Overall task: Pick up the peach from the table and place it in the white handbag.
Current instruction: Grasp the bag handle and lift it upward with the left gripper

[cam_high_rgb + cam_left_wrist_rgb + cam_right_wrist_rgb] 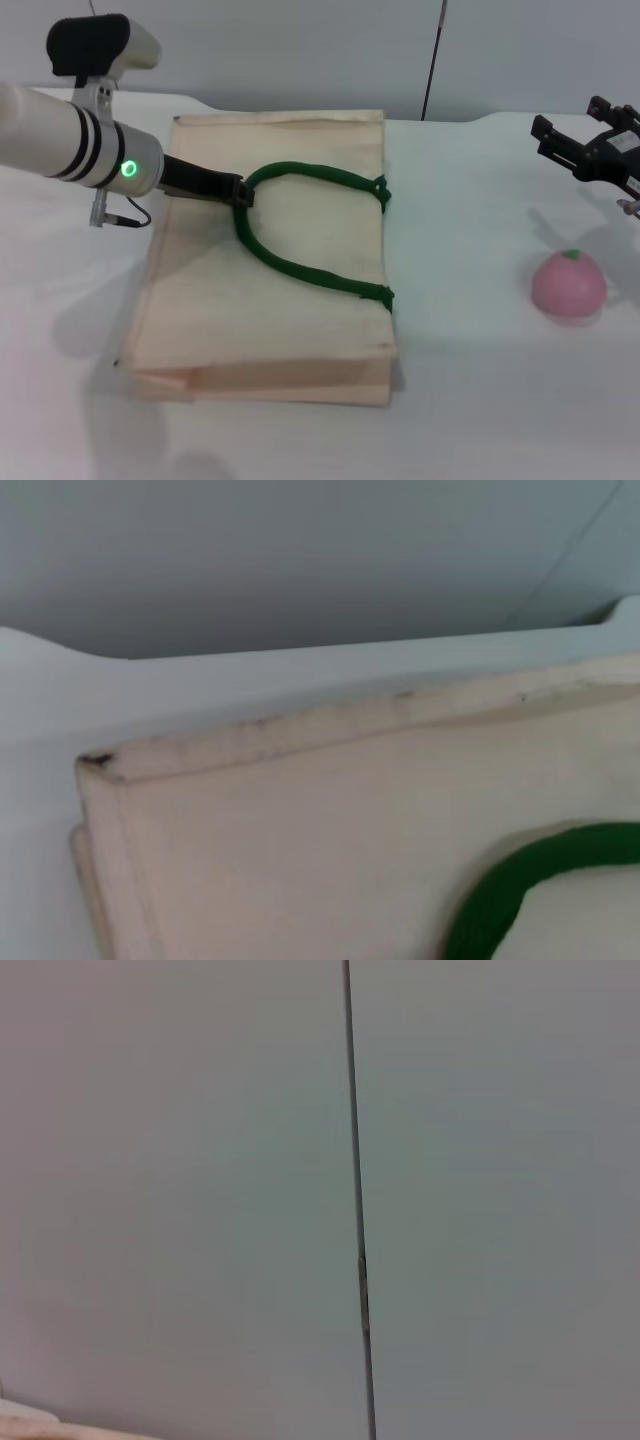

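The peach [568,284], a small pink ball with a green mark on top, lies on the white table [470,400] at the right. The white handbag [280,300] lies flat at the centre, its dark green handles [300,265] looped on top. My left gripper [240,191] reaches from the left over the bag and is closing on the handle loop's left end. The left wrist view shows the bag's corner [300,820] and a piece of handle [520,880]. My right gripper [568,130] hovers open and empty behind and above the peach.
A grey wall stands behind the table, with a thin dark vertical line [432,60] on it; this line [355,1210] is all the right wrist view shows. Bare tabletop lies between the bag and the peach.
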You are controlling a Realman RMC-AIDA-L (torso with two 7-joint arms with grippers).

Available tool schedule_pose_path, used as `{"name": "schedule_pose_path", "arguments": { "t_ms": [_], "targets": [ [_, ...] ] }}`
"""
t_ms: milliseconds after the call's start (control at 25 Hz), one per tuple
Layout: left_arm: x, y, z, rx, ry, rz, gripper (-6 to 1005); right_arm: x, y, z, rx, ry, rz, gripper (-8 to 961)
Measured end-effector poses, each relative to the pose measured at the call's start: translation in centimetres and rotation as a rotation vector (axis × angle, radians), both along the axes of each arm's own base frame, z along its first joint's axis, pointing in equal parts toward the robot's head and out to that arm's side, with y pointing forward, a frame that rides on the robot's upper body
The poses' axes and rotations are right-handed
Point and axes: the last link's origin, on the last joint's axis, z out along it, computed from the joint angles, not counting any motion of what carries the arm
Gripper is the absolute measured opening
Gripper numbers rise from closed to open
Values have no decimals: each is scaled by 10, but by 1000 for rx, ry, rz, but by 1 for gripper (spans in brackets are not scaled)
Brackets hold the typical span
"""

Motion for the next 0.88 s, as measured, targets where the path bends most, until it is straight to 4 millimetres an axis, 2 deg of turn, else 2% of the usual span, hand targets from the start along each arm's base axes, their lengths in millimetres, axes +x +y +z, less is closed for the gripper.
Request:
{"name": "schedule_pose_path", "arguments": {
  "t_ms": [520, 880],
  "targets": [
    [-1, 3, 2, 21, 4, 8, 118, 1, 0, 0, 2, 2, -1, 826],
    [5, 7, -1, 59, -22, -27, 117, 3, -2, 1, 5, 5, -10, 822]
  ]
}}
